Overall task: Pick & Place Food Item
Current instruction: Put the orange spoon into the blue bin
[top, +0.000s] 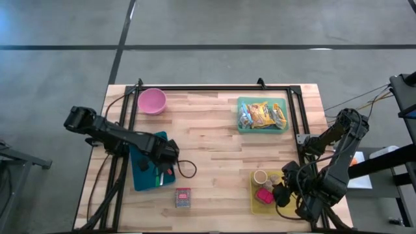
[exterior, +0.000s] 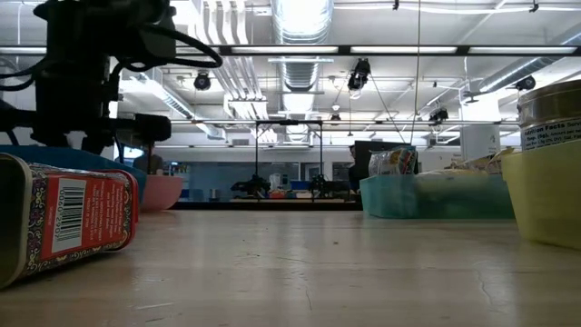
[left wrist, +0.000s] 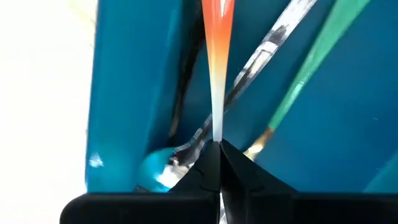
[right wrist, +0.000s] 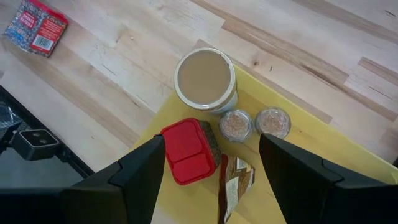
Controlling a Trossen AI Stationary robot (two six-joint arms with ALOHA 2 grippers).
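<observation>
Left wrist view — claw (left wrist: 219,149) clenched on perhaps a utensil (left wrist: 217,68), lengthwise straight ahead.

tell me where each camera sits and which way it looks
High: above the table, straight down; both arms show.
Low: at table-top height, level across; red tin near, an arm at upper left.
Left wrist: over the teal tray; shut left gripper pinches an orange-handled utensil.
Right wrist: over the yellow tray; open right gripper.
Shared: the red tin shows in high, low, right wrist.

table (top: 214,156): pale wood I see, matt grain
yellow tray (right wrist: 323,158): smooth plastic (slight sheen)
red box (right wrist: 186,151): glossy plastic lid
</observation>
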